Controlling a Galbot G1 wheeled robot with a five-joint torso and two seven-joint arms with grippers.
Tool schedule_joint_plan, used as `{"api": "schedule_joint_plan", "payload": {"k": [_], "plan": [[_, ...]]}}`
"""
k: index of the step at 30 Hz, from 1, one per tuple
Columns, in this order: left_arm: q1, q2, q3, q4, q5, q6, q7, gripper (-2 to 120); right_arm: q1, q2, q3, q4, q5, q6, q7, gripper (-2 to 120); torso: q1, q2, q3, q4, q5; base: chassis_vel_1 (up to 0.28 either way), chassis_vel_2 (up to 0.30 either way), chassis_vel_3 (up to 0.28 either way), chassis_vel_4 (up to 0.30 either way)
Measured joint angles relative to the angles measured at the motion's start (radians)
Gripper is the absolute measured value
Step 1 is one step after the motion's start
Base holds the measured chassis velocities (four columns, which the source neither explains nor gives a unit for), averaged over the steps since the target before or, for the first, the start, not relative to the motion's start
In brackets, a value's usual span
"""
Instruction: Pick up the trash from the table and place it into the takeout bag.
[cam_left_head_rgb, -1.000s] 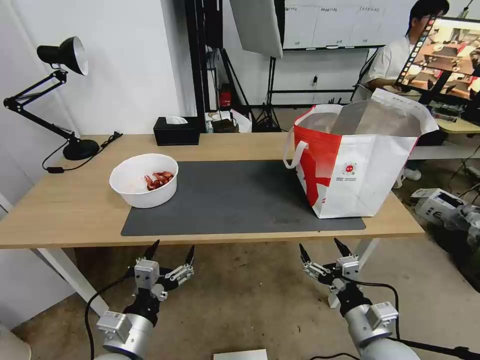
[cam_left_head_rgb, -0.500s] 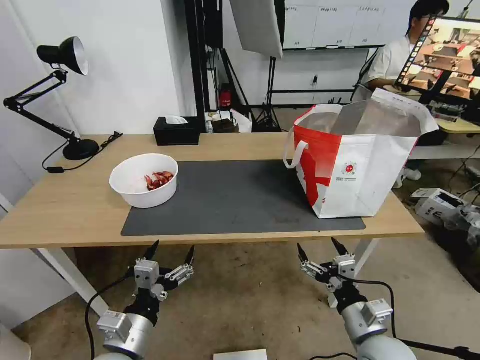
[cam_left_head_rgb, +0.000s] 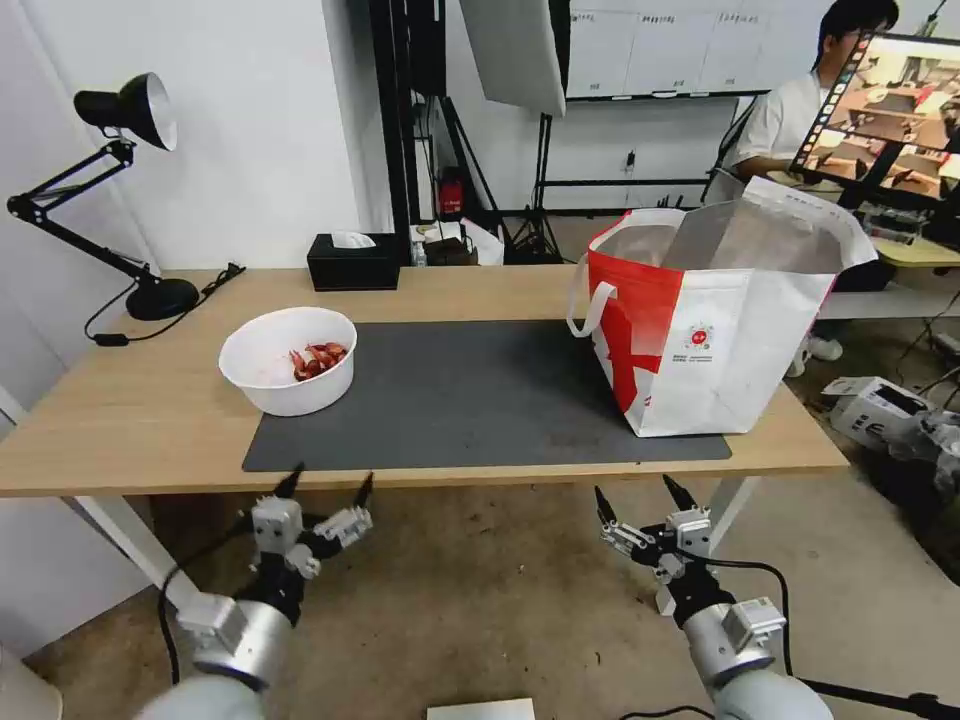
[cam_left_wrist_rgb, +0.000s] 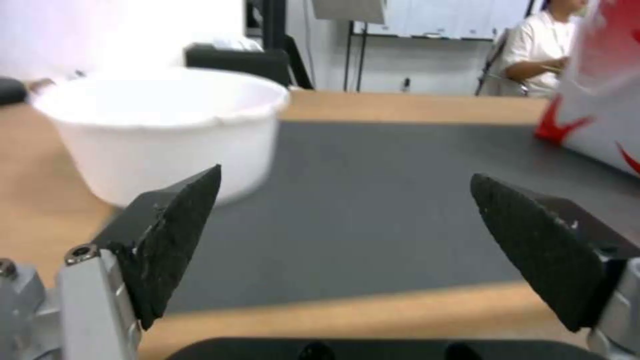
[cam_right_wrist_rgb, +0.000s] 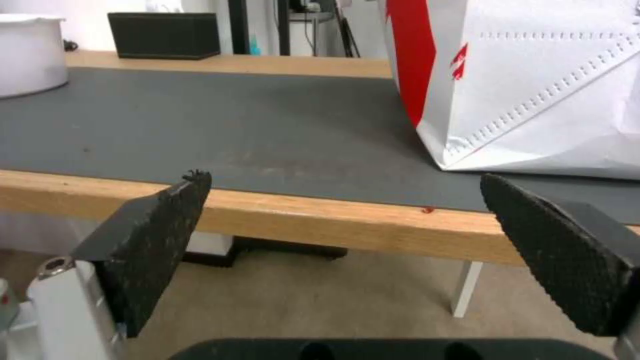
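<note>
A black desk lamp (cam_left_head_rgb: 125, 180) stood at the far left corner of the tabletop, a black tissue box (cam_left_head_rgb: 353, 262) sat along the far edge, and a white cardboard box (cam_left_head_rgb: 873, 408) lay on the floor at right.

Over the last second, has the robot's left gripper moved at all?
Yes. The left gripper, fingers open, has risen and shifted slightly left, its tips now reaching the near edge of the long light-wood table, in front of the white round bowl.
</note>
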Motion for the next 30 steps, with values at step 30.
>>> {"api": "schedule_joint_plan", "payload": {"k": [30], "plan": [[-0.795, 0.464, 0.186, 0.533, -0.620, 0.491, -0.251, 100, 0.000, 0.000, 0.001, 0.002, 0.001, -0.001, 0.000, 100, 0.000, 0.000, 0.000, 0.0000, -0.0004, 0.000, 0.000, 0.000, 0.000]]}}
